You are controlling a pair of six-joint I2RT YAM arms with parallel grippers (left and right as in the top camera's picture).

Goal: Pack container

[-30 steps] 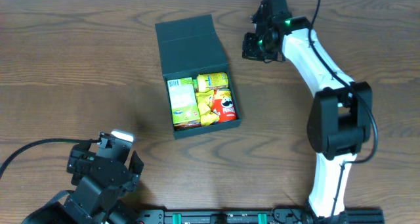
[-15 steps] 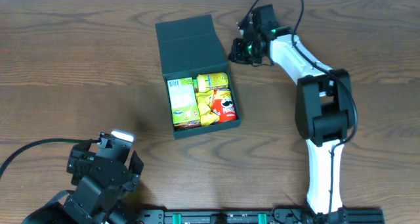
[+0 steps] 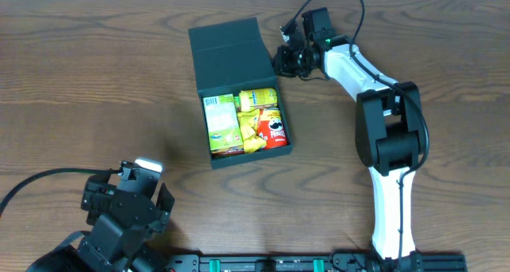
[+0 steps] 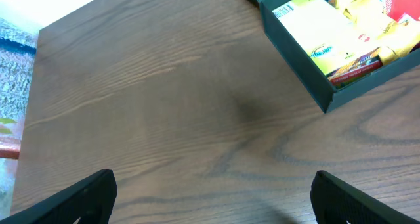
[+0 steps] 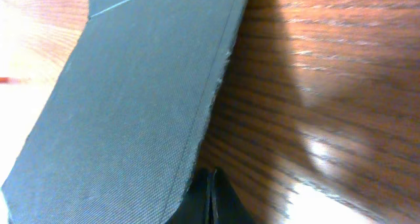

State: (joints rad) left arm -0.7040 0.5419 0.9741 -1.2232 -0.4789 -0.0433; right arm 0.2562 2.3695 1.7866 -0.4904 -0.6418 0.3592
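On the wooden table (image 3: 96, 80), the closed right hand (image 3: 280, 63) sits just beside the container (image 3: 231, 61) lid.

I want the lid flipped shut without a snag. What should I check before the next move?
1. The lid open, lying flat: ok.
2. The right claw shut, tip at the lid's edge: ok.
3. Tip under that edge: cannot tell.
4. The snacks below the box rim: cannot tell.
5. The left claw open, away from the box: ok.
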